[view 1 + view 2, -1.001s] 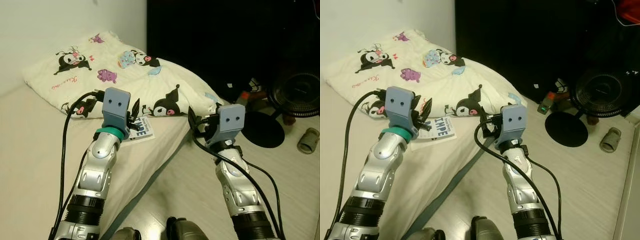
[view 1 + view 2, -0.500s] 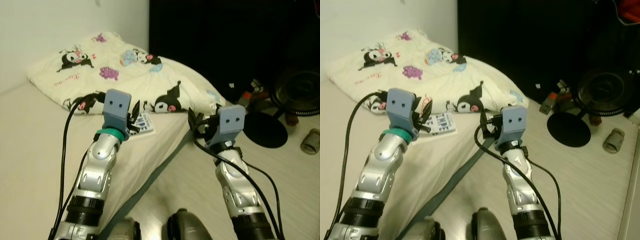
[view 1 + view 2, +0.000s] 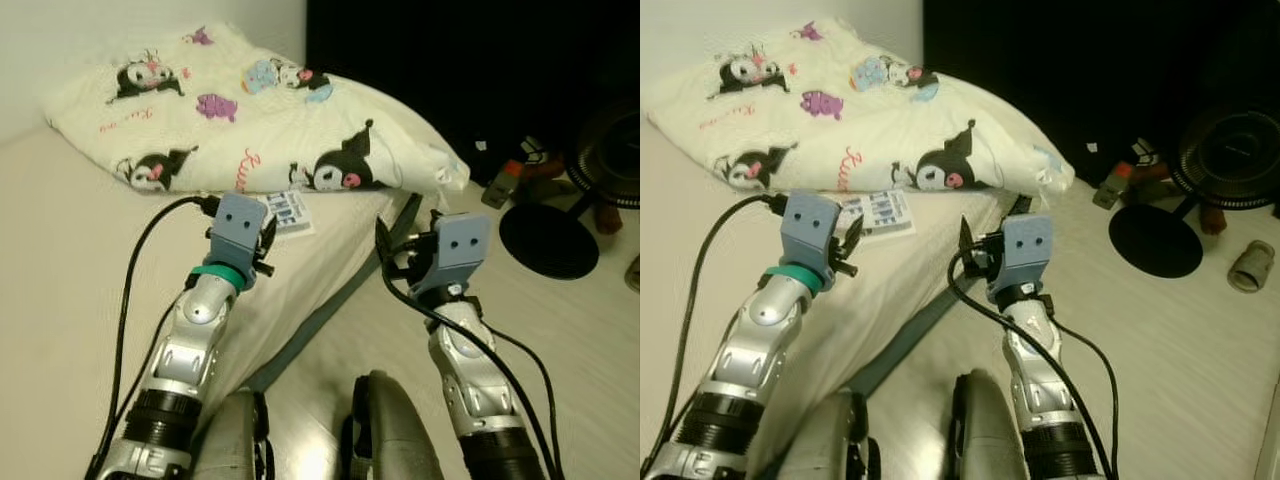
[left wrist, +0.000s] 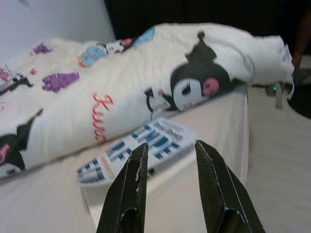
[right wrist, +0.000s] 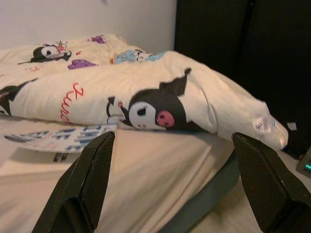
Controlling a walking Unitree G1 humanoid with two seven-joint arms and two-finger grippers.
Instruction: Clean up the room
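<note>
I am lowering both claws near the booklet (image 3: 287, 211), which lies mid-frame on the bed (image 3: 60, 260) just below the cartoon-print blanket (image 3: 250, 120). My left claw (image 4: 167, 165) is slightly parted and empty, lined up on it; my right claw (image 5: 172, 179) gapes wide, empty. Next I should reach forward and pinch the booklet's edge.

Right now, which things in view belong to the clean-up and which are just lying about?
Job:
booklet on the mattress
left claw, open, aimed at it
right claw, open

Lying about:
cartoon-print blanket
fan
small cylinder on the floor
</note>
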